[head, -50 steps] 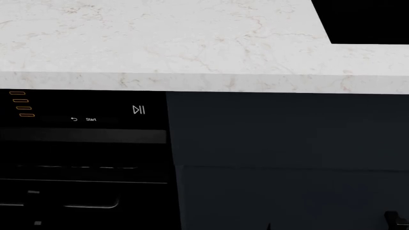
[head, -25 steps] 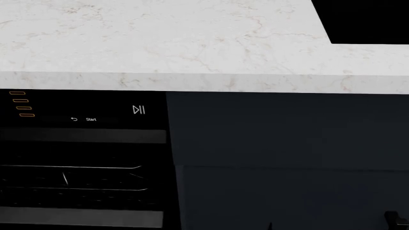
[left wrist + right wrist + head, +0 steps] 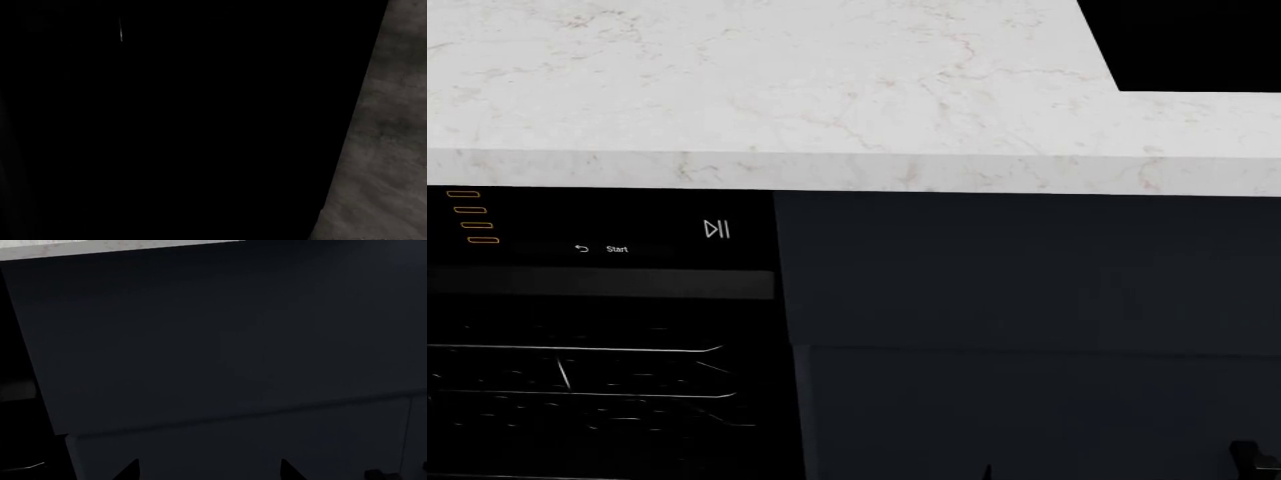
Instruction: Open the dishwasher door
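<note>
the door (image 3: 173, 130) fills the left wrist view in black, seemingly dropped below the control panel (image 3: 601, 235) and exposing racks (image 3: 574, 375), but with the left gripper's jaws unreadable, an unseen slip could let it swing back or fall.

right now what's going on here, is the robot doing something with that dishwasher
The robot is working on the dishwasher under the marble countertop. Below the control strip, wire racks show, so the dishwasher door looks swung down. It is probably the black surface that fills the left wrist view, beside the grey floor. The left gripper is not visible. The right gripper is open and empty, facing the navy cabinet front.
</note>
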You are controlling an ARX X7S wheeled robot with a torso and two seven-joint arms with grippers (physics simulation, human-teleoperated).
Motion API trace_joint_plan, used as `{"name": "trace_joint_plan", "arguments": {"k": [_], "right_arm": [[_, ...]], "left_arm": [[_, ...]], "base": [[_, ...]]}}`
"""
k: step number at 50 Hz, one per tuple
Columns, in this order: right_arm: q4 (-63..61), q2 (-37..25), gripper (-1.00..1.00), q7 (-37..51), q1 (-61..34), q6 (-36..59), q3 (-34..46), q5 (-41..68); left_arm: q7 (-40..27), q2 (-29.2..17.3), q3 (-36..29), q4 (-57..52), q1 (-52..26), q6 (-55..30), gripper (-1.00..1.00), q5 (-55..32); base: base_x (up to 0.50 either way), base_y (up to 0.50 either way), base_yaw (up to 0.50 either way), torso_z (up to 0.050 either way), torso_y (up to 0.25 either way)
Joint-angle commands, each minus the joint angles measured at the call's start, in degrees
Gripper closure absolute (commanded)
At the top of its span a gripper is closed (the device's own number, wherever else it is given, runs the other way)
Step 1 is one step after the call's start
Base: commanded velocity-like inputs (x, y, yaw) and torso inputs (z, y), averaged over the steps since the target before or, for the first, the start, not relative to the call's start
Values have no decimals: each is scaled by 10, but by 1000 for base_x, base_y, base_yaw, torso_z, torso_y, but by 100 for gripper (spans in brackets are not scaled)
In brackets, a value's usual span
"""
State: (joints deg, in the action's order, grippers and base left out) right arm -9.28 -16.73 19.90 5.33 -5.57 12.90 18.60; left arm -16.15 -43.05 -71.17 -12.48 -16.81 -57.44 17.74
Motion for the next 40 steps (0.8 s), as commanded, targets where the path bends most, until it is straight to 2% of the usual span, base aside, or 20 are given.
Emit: {"name": "trace_joint_plan", "arguments": {"k": [1, 19, 28, 40], "right_arm": [[-4, -1, -100, 1, -2, 4, 7, -2], [-7, -3, -100, 4, -5, 7, 14, -3], [-7, -4, -100, 5, -6, 6, 16, -3], [-3, -3, -100, 4, -5, 0, 21, -4]], "left_arm": [[-48, 18, -1, -29, 69, 15, 100, -17], [-107, 9, 7, -77, 169, -10, 100, -24], [-132, 24, 13, -14, 209, 48, 100, -52], [-124, 32, 27, 14, 223, 62, 100, -83]], "base": [[0, -3, -6, 0, 0], [0, -2, -3, 0, 0], [-3, -2, -1, 0, 0], [-6, -1, 1, 0, 0]]}}
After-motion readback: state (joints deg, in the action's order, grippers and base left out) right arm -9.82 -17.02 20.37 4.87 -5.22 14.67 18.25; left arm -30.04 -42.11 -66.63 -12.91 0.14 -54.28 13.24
